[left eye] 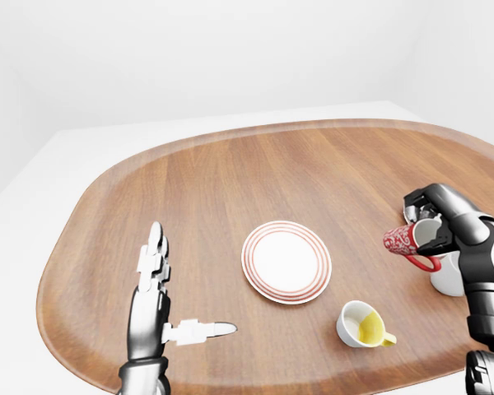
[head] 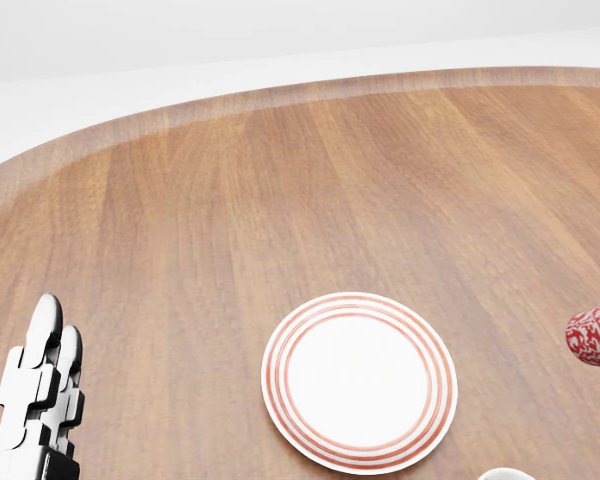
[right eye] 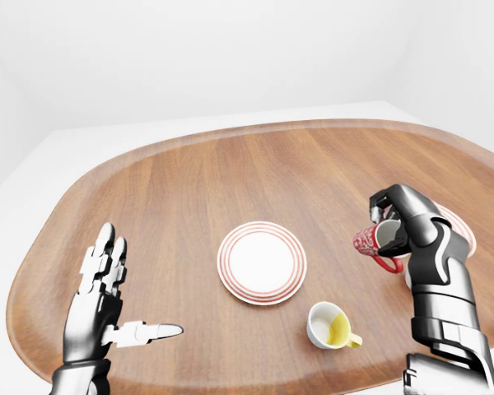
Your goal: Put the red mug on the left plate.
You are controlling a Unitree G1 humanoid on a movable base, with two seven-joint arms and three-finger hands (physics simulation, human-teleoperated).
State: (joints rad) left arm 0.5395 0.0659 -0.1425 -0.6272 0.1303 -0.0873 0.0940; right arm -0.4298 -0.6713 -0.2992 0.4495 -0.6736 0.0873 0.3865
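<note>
The red patterned mug (left eye: pixel 400 240) is in my right hand (left eye: pixel 421 225), held above the wooden table at the right of the left-eye view. It is tipped on its side, with its base towards the left plate and its handle hanging down. The fingers close round its rim and body. The left plate (left eye: pixel 286 262), white with red rings, lies flat and bare at the middle of the table, well left of the mug. My left hand (left eye: pixel 189 284) is open and empty at the lower left, fingers up and thumb out. The head view shows only the mug's edge (head: pixel 595 340).
A white mug with a yellow inside (left eye: pixel 364 323) stands below and right of the left plate. A plain white mug (left eye: pixel 449 276) stands under my right hand. A second ringed plate (right eye: pixel 463 232) shows partly behind my right arm. The round wooden table (left eye: pixel 230 173) has a raised rim.
</note>
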